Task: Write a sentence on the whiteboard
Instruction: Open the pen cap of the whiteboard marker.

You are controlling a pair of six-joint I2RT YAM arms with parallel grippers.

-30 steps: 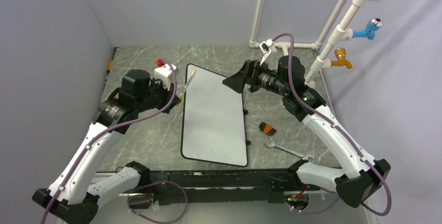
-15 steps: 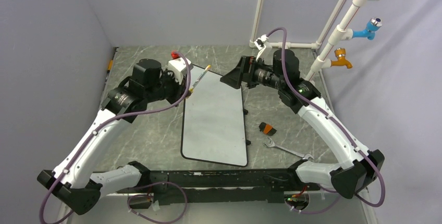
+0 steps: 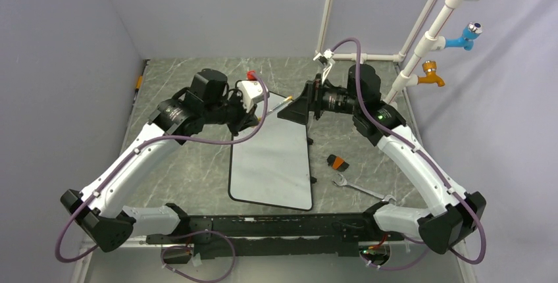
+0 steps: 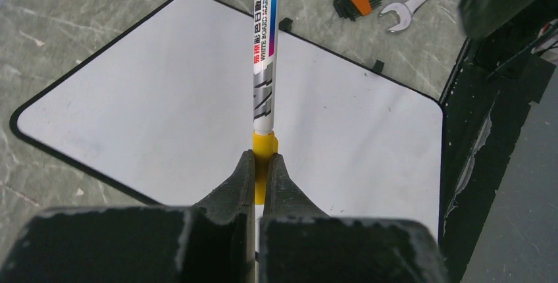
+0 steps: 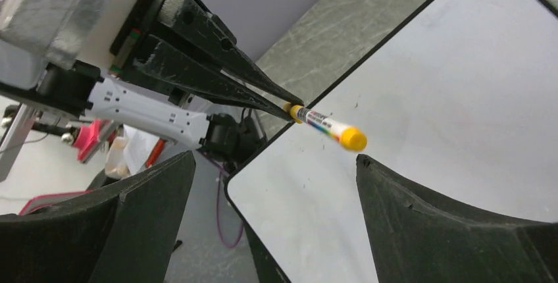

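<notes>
1. Grey marbled tabletop point(image 3: 191, 164) carries the whiteboard point(image 3: 273, 158), which lies flat between the two arms. Its long side runs away from their bases, and its face is white inside a thin black rim.
2. Left gripper point(image 4: 263, 164) is clamped tight on the yellow tail of a marker point(image 4: 265, 66), above the whiteboard's far end. The white printed barrel sticks straight out from the fingertips toward the right arm.
3. Right gripper point(image 5: 275, 159) hangs spread wide above the whiteboard's far right corner, facing the marker. The marker's yellow cap shows in the gap between its fingers, touching neither.
4. Just off the whiteboard's right edge lies an orange-and-black hex key set point(image 3: 337, 162), with a silver wrench point(image 3: 358, 187) nearer the bases.
5. Beyond the whiteboard's far right corner rise white pipes point(image 3: 428, 39) bearing a blue tap point(image 3: 468, 34) and an orange tap point(image 3: 431, 74).
</notes>
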